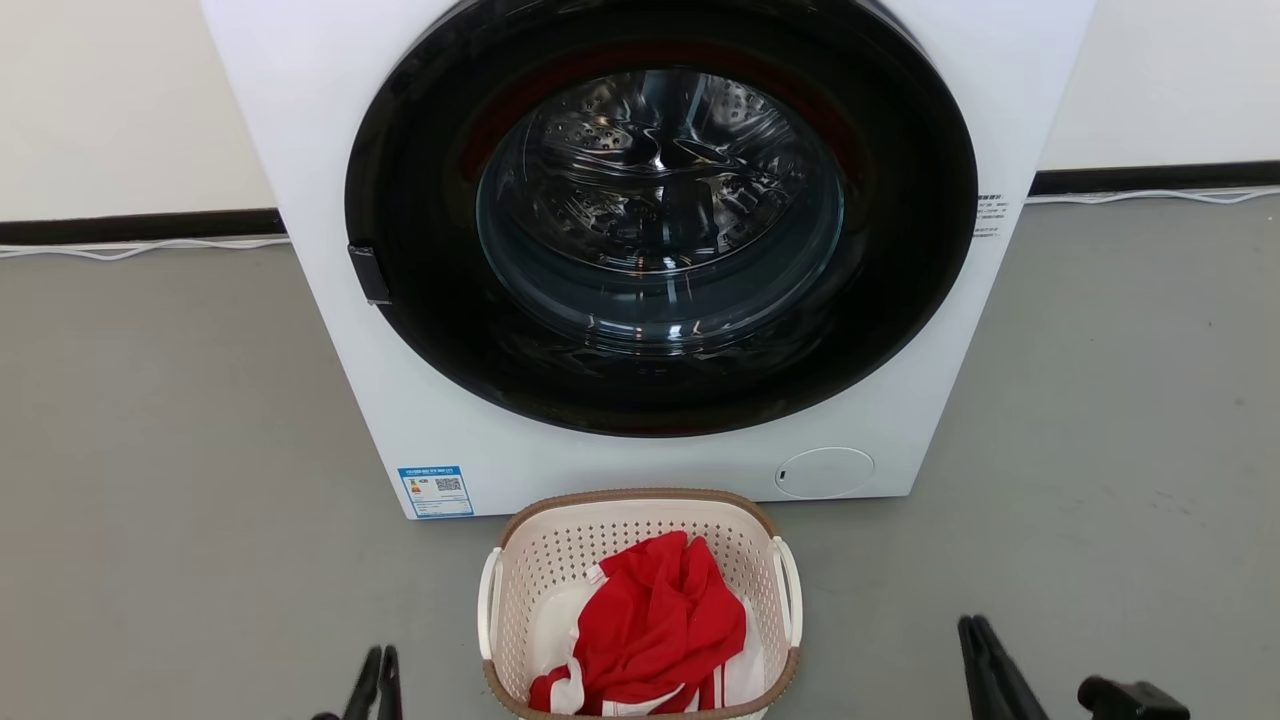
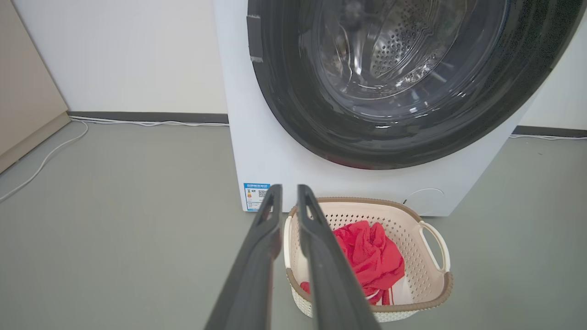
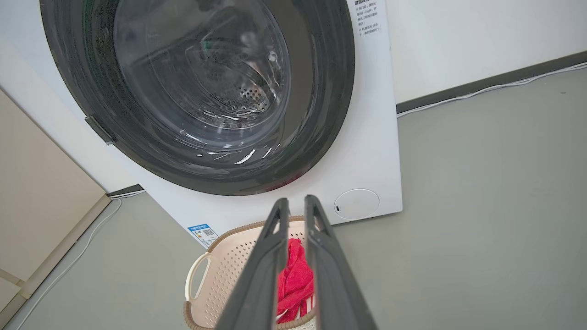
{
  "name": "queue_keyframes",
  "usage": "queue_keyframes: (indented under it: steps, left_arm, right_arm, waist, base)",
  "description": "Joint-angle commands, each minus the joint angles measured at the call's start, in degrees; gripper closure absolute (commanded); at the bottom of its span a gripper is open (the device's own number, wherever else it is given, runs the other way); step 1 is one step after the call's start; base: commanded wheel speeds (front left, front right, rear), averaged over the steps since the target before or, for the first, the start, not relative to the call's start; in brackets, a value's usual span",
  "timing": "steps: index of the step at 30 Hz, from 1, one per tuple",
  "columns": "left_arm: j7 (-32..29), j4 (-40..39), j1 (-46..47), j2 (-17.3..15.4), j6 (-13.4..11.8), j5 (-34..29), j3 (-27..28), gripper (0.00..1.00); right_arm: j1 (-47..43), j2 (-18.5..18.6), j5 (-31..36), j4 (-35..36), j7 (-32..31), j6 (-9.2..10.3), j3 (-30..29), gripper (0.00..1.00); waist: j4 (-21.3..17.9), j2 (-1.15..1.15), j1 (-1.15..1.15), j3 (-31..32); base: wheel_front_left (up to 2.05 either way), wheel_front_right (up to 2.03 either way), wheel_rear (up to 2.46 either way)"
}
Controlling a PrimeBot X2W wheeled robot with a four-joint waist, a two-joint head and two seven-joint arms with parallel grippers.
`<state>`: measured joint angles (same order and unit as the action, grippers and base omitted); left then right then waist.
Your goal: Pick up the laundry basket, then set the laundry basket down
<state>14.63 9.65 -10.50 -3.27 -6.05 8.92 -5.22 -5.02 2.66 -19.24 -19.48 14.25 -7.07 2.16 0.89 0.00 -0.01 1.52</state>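
Observation:
The laundry basket [image 1: 560, 560], cream perforated plastic with a brown rim and white loop handles, stands on the grey floor just before the washing machine. A red garment [image 1: 655, 620] with white trim lies inside it. My left gripper [image 1: 380, 660] hovers left of the basket, apart from it, fingers nearly together with nothing between them. My right gripper [image 1: 972, 628] is off to the basket's right, also narrow and empty. The left wrist view puts the left gripper [image 2: 289, 189] by the basket [image 2: 412, 247]. In the right wrist view the right gripper [image 3: 296, 201] points over the basket [image 3: 229, 270].
A white front-loading washing machine [image 1: 420, 430] with its dark round door [image 1: 660, 210] closed rises right behind the basket. A white cable [image 1: 140, 248] runs along the baseboard. A beige panel [image 2: 27, 91] stands at the far left. Grey floor [image 1: 180, 500] spreads on both sides.

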Motion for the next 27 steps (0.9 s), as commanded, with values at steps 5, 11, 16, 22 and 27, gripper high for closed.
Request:
queue_keyframes:
  steps: [5,11,16,22,27]
  left_arm:
    - [-0.9,0.0,0.7,0.0,0.6,3.7,0.5,1.00]
    - [-1.7,0.2,1.4,0.0,1.1,7.0,0.9,1.00]
    - [-2.6,0.4,2.1,0.0,1.7,10.4,1.4,1.00]
    - [-3.6,0.7,2.9,0.0,2.3,14.4,1.9,1.00]
    - [-4.4,0.9,3.6,0.0,2.9,17.7,2.4,1.00]
  right_arm:
    - [0.4,0.1,-3.3,0.5,-0.8,-0.02,-0.3,1.00]
    - [0.9,0.1,-6.3,0.7,-1.6,-0.04,-0.6,1.00]
    - [1.4,0.2,-9.2,0.8,-2.4,-0.05,-0.9,1.00]
    - [1.9,0.2,-12.8,1.1,-3.3,-0.07,-1.2,1.00]
    - [2.4,0.3,-15.7,1.3,-4.1,-0.09,-1.5,1.00]
  waist:
    - [0.0,0.00,0.10,0.0]
    - [-0.1,0.00,0.02,-0.1]
    - [-0.1,0.00,0.01,-0.2]
    - [-0.2,0.00,0.01,-0.3]
    - [-0.2,0.00,0.01,-0.4]
  base:
    - [0.00,0.00,0.00]
    - [0.00,0.00,0.00]
    - [0.00,0.00,0.00]
    - [0.00,0.00,0.00]
    - [0.00,0.00,0.00]
